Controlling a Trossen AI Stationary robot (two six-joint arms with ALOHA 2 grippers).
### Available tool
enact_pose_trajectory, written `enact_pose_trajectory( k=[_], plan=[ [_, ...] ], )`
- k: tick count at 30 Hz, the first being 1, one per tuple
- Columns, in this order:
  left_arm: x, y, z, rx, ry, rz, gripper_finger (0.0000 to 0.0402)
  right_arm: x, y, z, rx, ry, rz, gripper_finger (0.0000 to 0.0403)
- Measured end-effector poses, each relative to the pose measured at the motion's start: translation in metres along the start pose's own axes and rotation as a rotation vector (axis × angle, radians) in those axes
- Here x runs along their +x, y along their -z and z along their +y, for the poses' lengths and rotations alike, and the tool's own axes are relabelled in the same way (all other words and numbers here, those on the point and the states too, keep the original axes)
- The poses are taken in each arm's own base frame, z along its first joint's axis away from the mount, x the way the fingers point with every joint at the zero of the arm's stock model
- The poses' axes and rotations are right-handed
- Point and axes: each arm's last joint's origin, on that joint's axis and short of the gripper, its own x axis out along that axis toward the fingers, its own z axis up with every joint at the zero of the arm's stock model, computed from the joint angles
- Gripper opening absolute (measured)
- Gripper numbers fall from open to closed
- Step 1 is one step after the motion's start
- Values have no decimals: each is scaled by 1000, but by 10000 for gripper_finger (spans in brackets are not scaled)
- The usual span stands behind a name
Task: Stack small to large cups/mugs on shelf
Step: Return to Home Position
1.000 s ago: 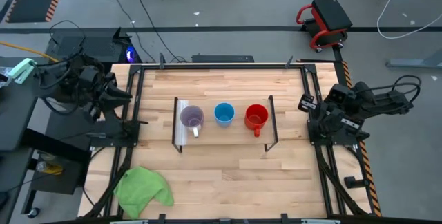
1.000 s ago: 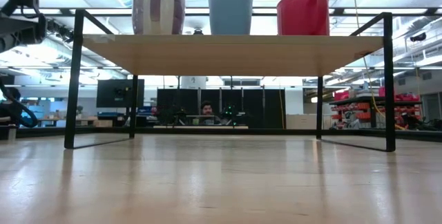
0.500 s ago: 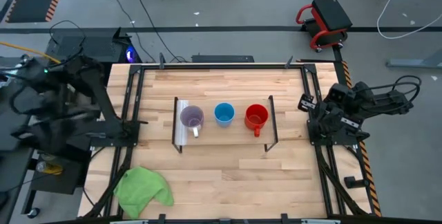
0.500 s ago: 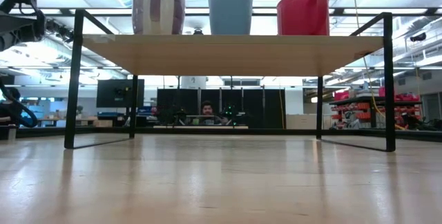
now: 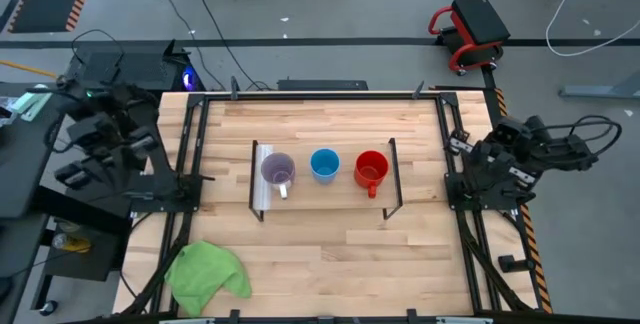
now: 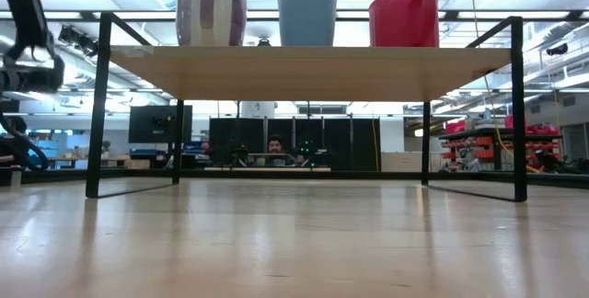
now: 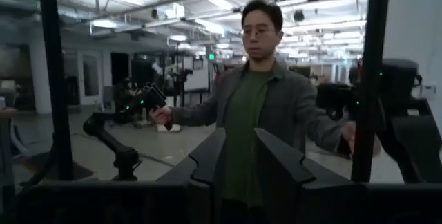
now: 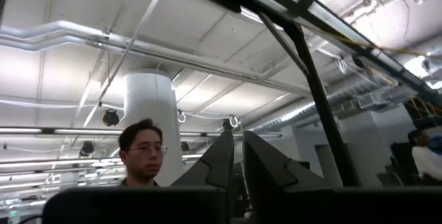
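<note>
Though left claw (image 7: 239,131) hangs released at 9 o'clock of the black-framed light-wood shelf (image 5: 325,200), right claw (image 8: 237,133) clenched empty at 3 o'clock, a stray swing could rock it.

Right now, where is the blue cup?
In the high view the blue cup stands mid-row on the shelf, between the purple mug on the left side and the red mug on the right.

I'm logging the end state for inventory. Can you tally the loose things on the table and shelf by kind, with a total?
Mugs with a handle: 2, the purple mug and the red mug, both on the shelf
Cups with no handle showing: 1, the blue cup, between them
Cloths: 1, the green cloth, on the table
Total: 4
</note>
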Motion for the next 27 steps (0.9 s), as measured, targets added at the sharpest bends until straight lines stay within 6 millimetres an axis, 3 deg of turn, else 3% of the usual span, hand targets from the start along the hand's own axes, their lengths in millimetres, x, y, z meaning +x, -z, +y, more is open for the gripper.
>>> enact_pose_trajectory(
  k=[9,21,27],
  plan=[
    [-26,53,8,-29,-82,-100,89,-4,-4,-12,14,64,31,39],
    [-20,60,12,84,-189,-82,82,-13,-14,-58,-7,215,94,39],
    [-6,78,6,32,-135,-78,89,-19,-27,-61,-83,153,72,39]
  ],
)
